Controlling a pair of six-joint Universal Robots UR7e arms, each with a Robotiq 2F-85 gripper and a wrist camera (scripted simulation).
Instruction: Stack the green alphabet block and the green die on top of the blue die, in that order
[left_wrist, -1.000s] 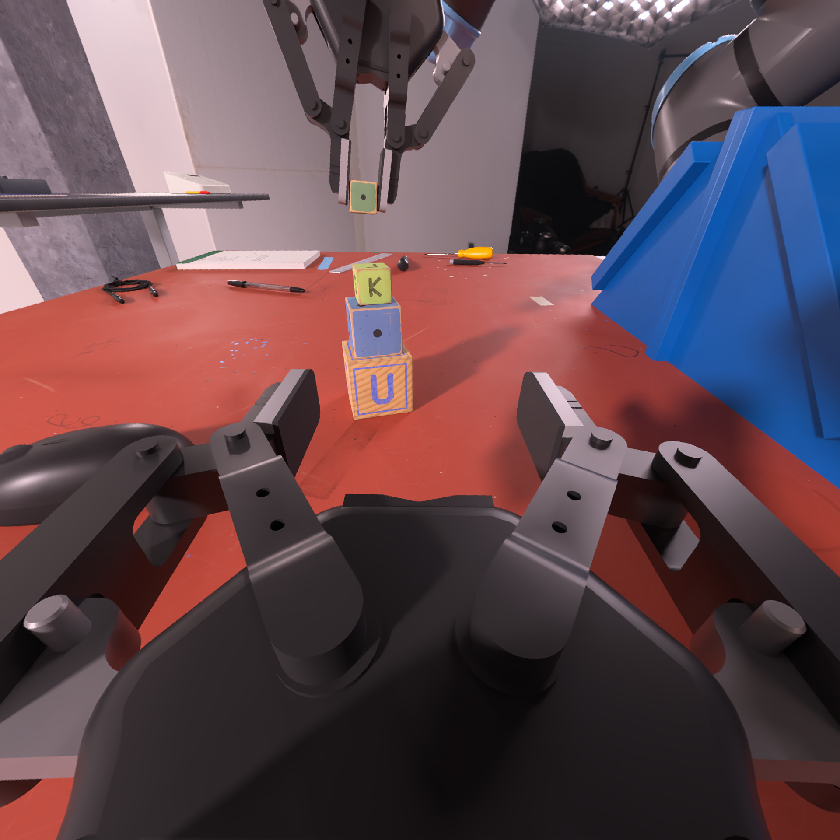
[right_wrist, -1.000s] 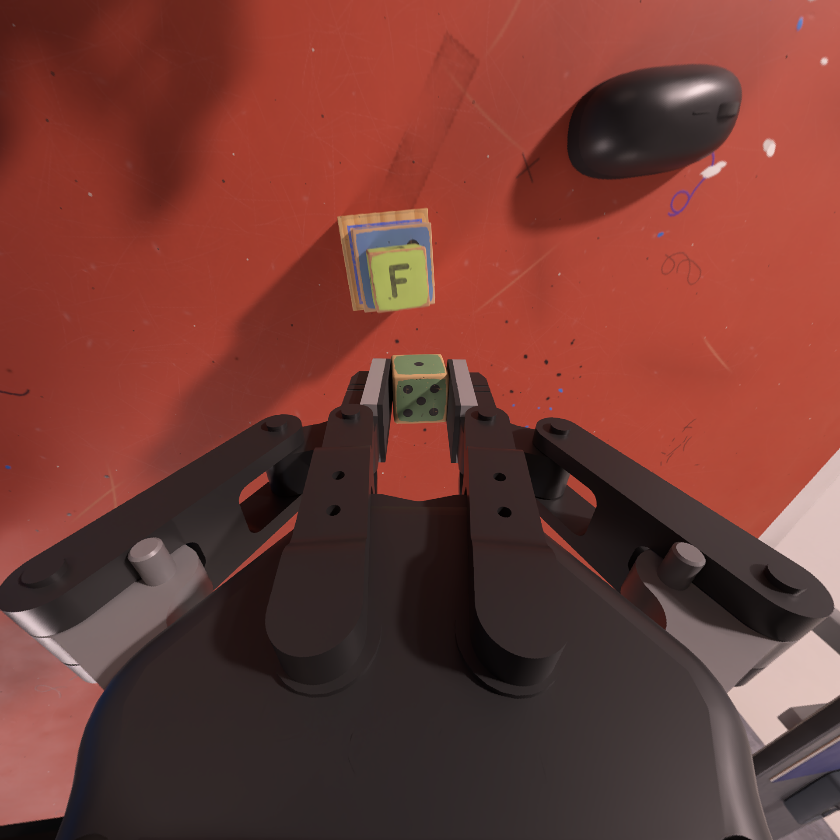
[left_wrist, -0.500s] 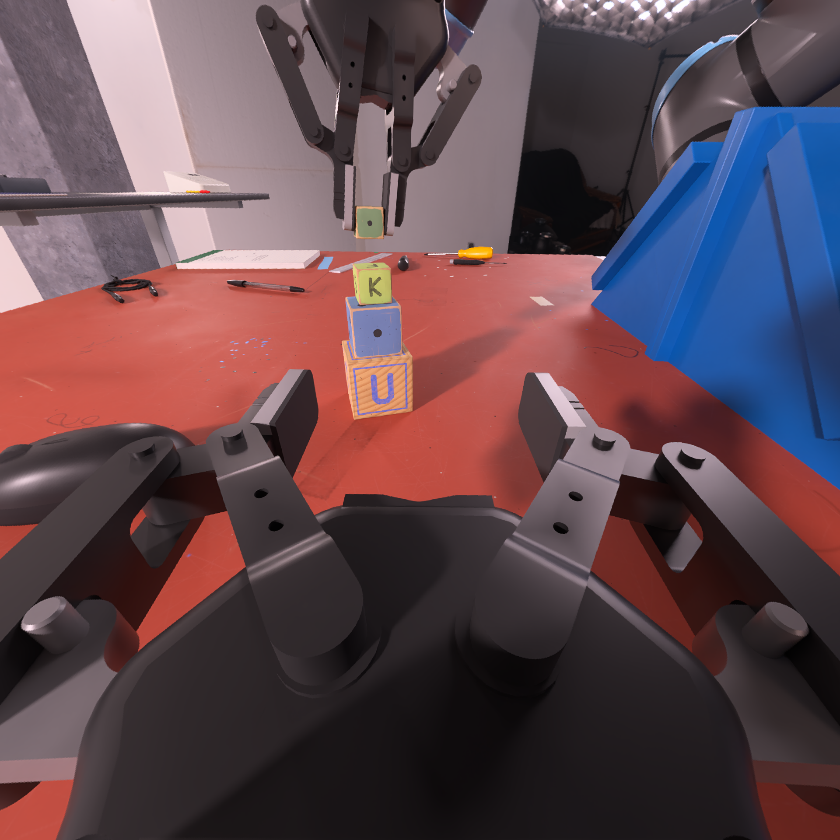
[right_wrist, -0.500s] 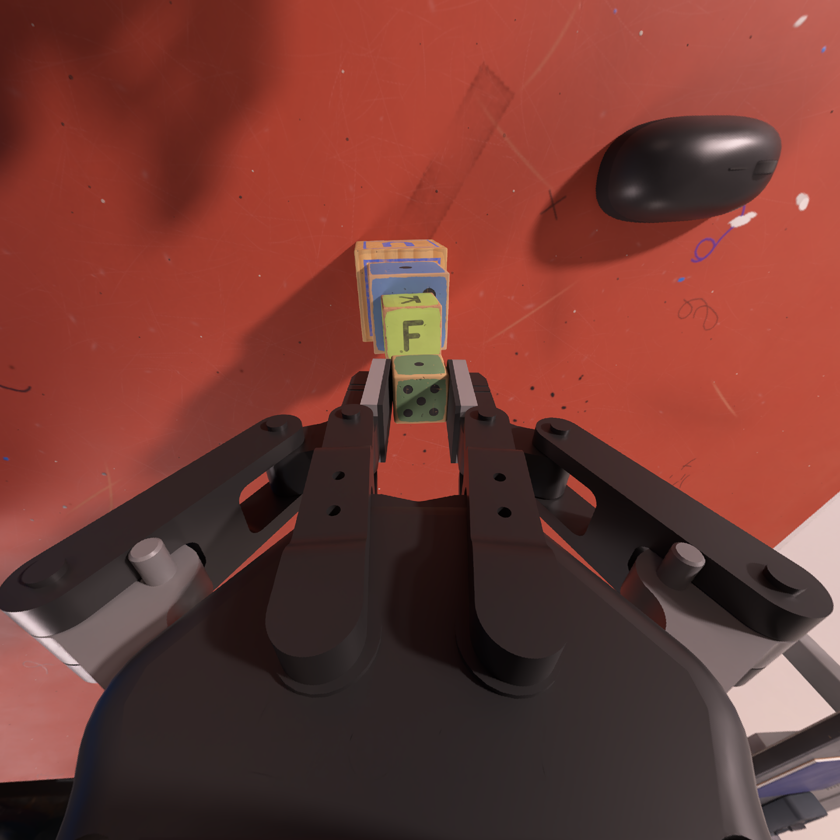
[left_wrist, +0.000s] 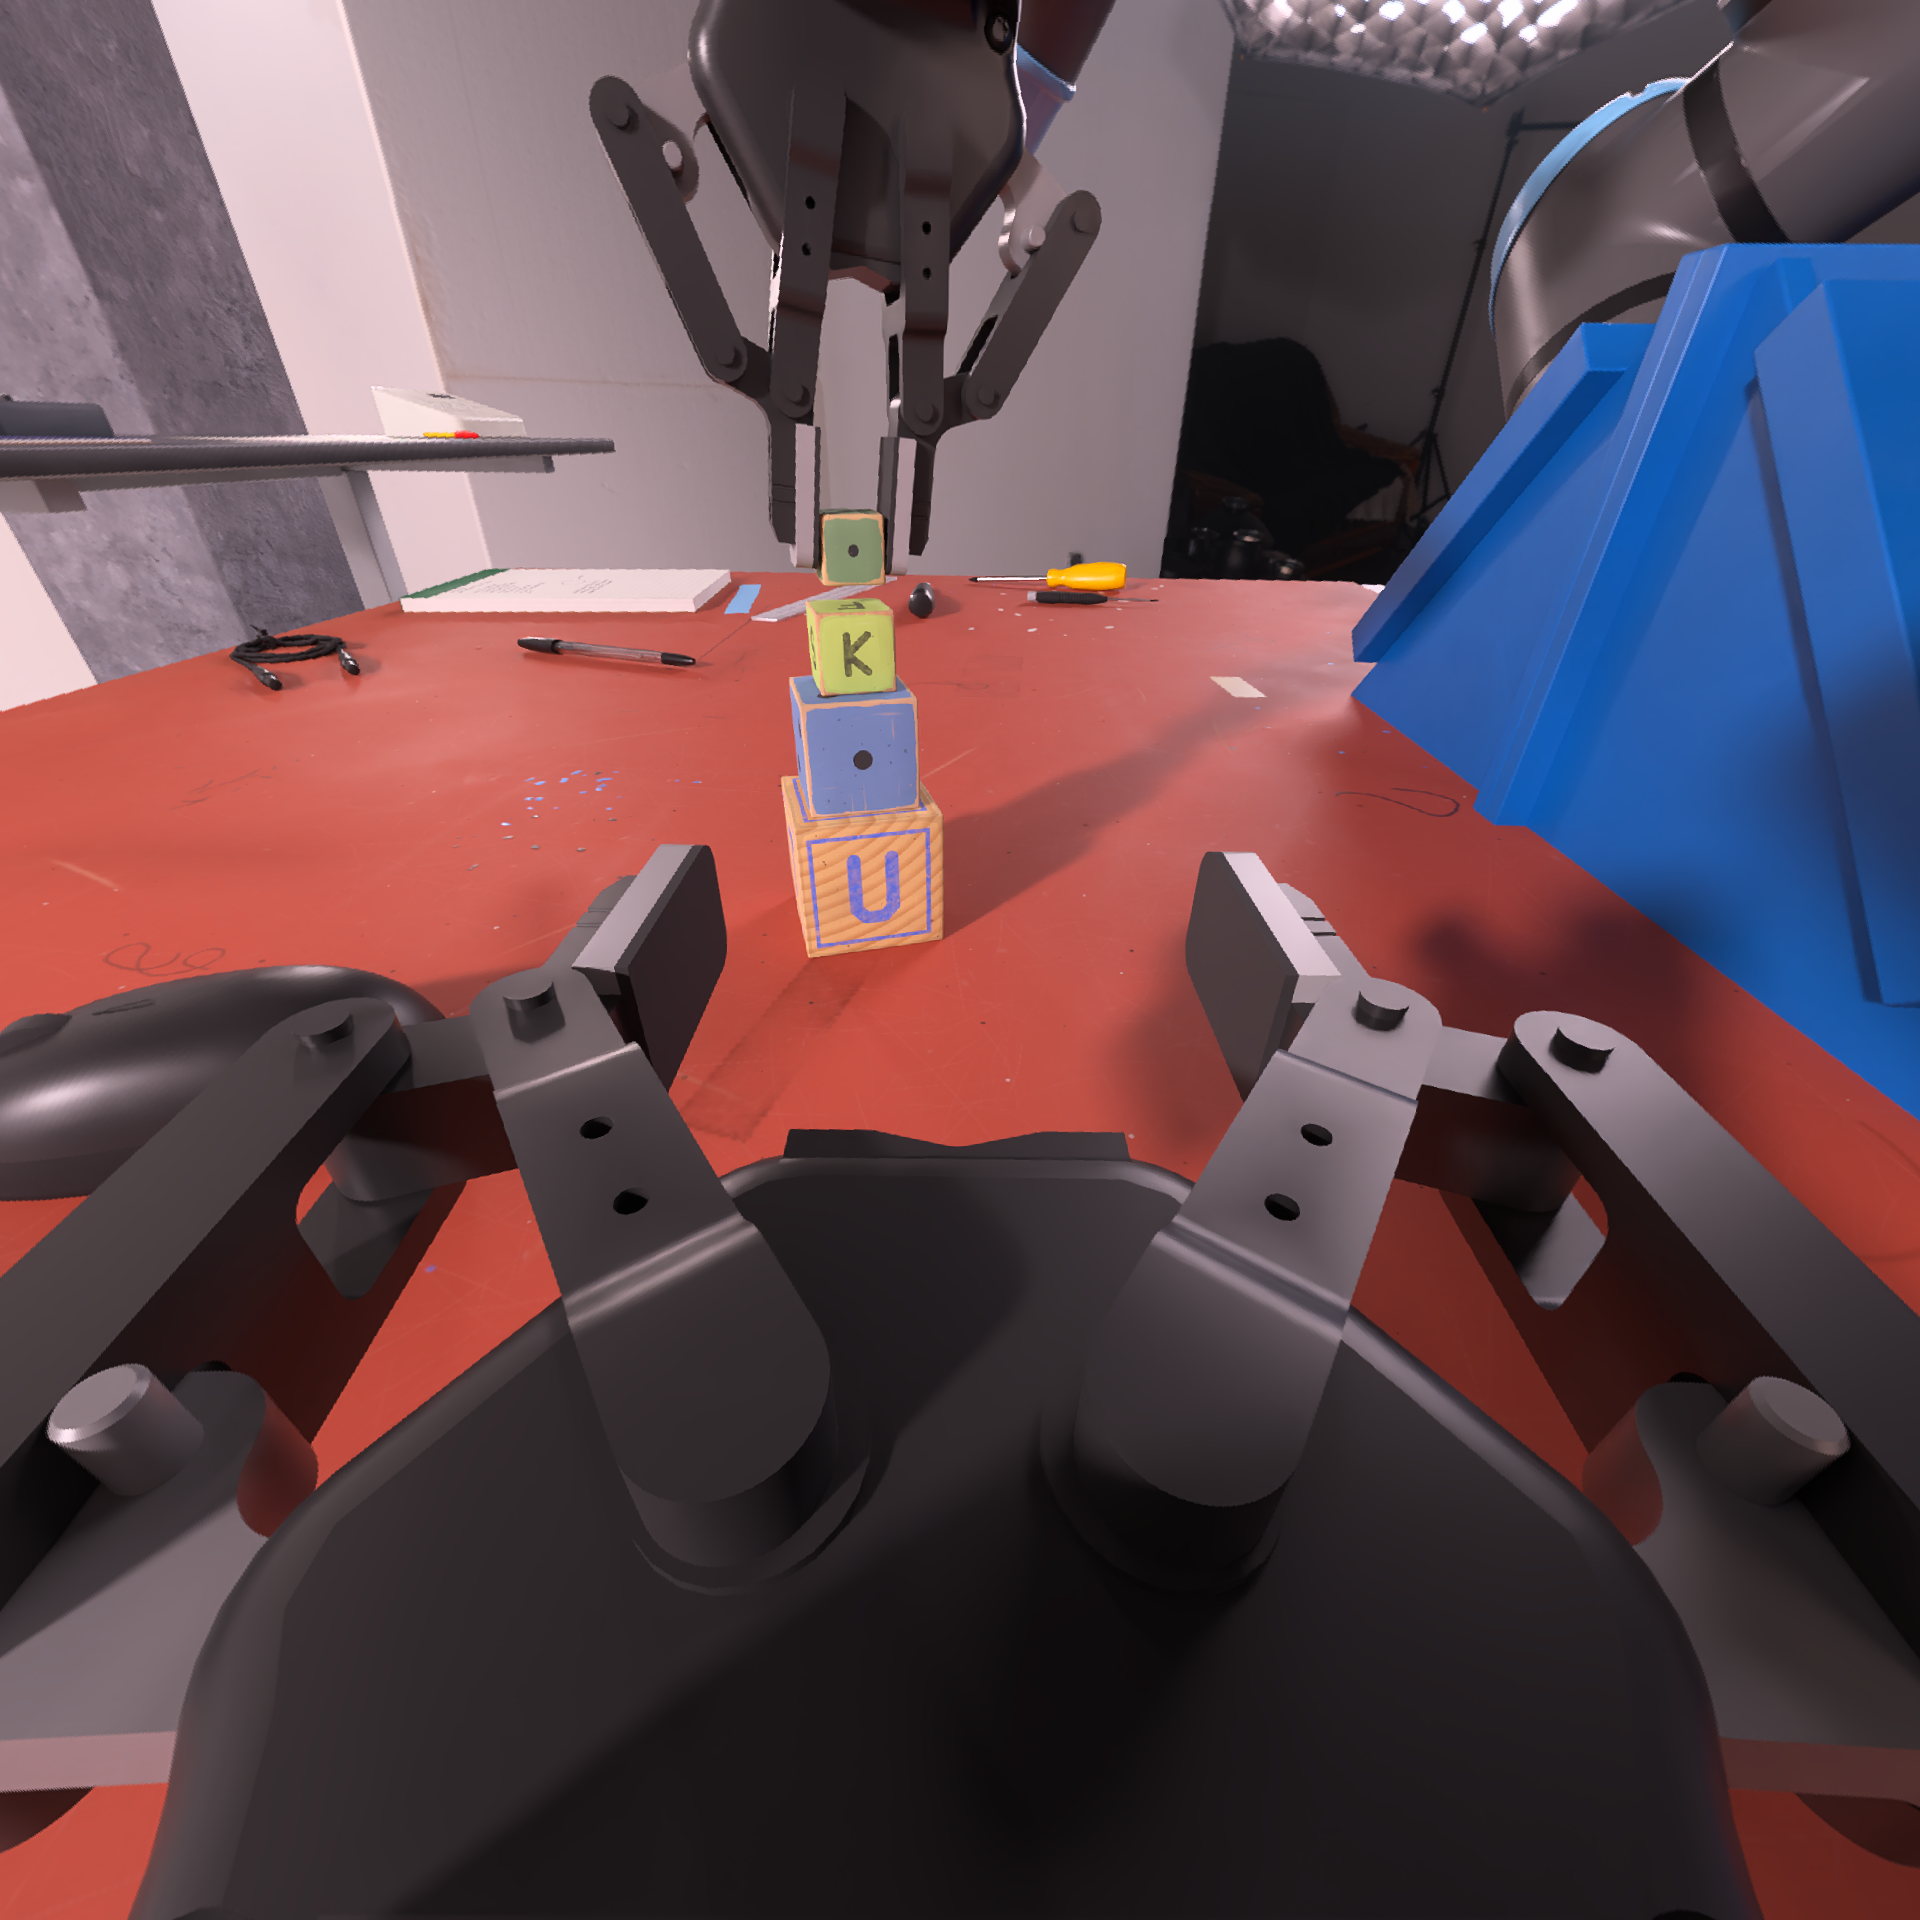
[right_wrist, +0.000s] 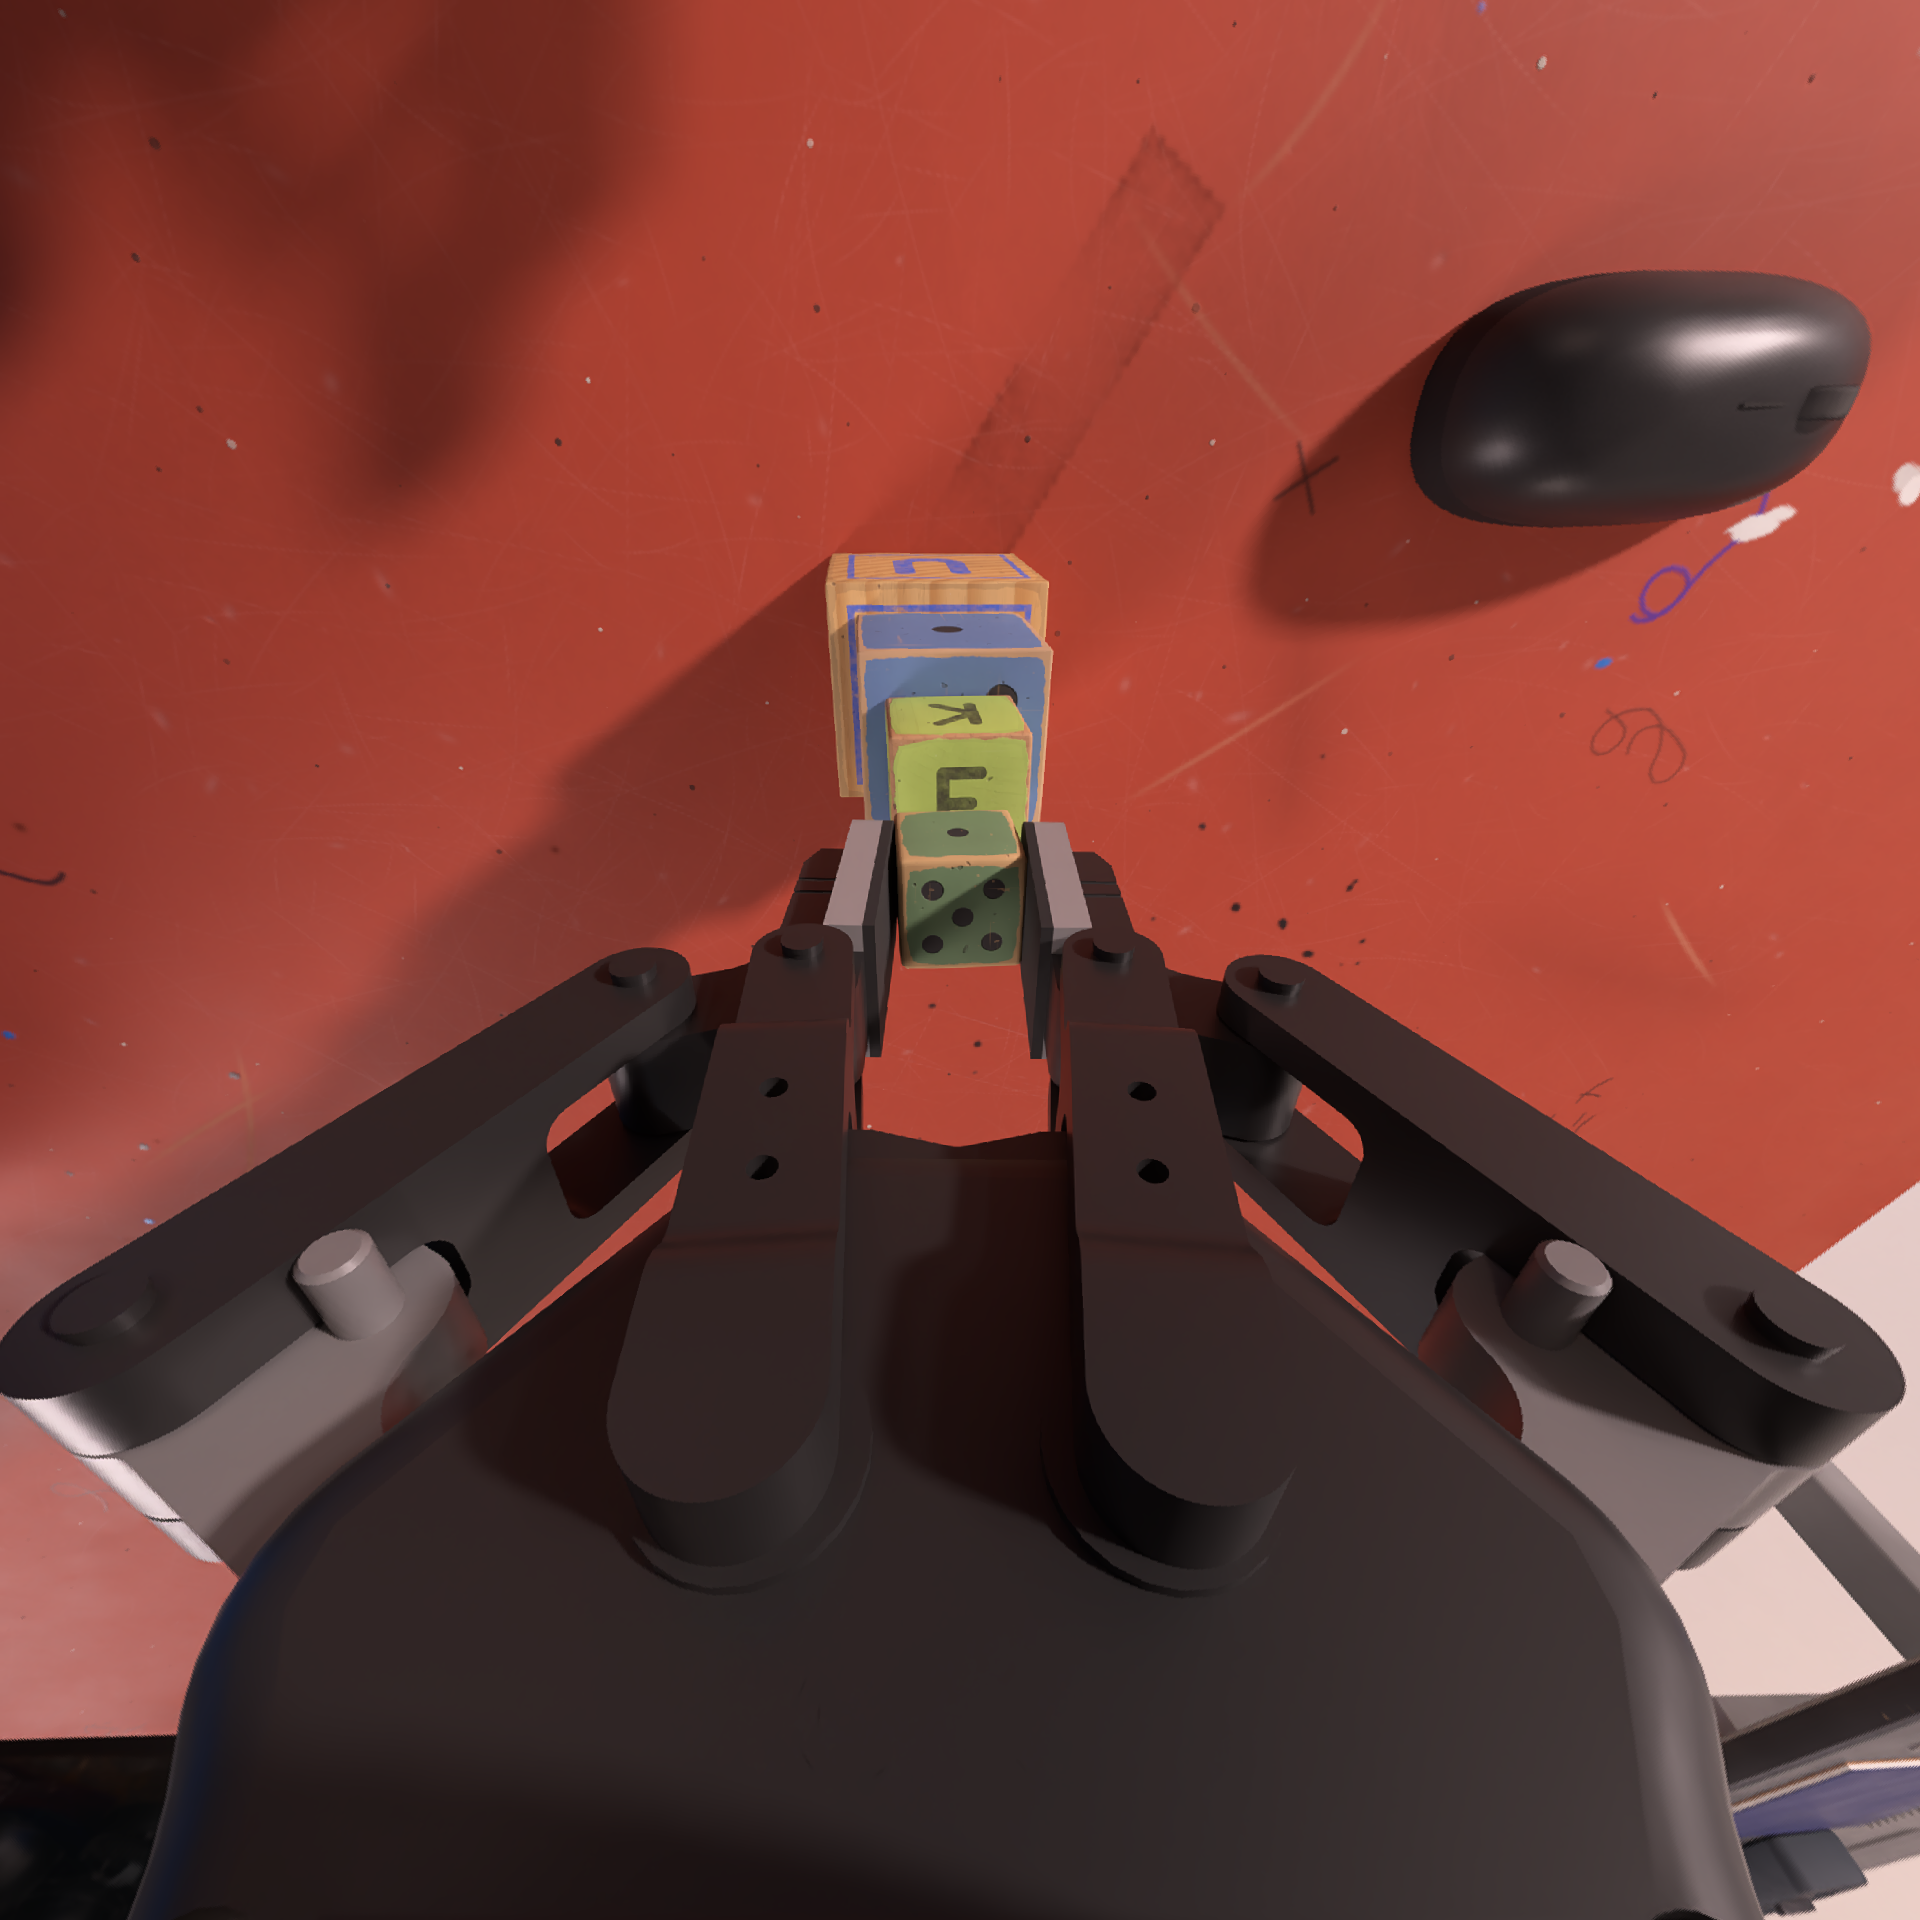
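Fingers of your left tool (left_wrist: 954, 935) stand spread wide apart nearest the left wrist camera, holding nothing, low over the red scuffed surface (left_wrist: 416, 831). Just behind its left linkage you can see a glossy black computer mouse (left_wrist: 156, 1049), towards the surface's near left edge.

Beyond the spread fingers, around the middle of the surface, stands your stack. At the bottom sits a natural wooden alphabet block with a blue outlined face (left_wrist: 871, 883). On it rests the blue wooden die (left_wrist: 857, 750), and on that the smaller green wooden alphabet block (left_wrist: 852, 649), set slightly towards the stack's left side.

Directly above the stack, your right tool (left_wrist: 850, 545) hangs fingers-down, clamped on the small green wooden die (left_wrist: 852, 549). From the left wrist view you can see a thin gap between that die and the green alphabet block's top, so the two are near but apart. In the right wrist view, the same tool (right_wrist: 958, 894) grips the die (right_wrist: 958, 904) between its narrowed pads, with the green alphabet block (right_wrist: 961, 769) partly covered just beyond it.

Along the far edge you will find a coiled black cable (left_wrist: 296, 655), a black pen (left_wrist: 608, 651), a white pad of paper (left_wrist: 566, 590) and a yellow-handled screwdriver (left_wrist: 1081, 575). A large blue angular structure (left_wrist: 1662, 675) fills the right side.
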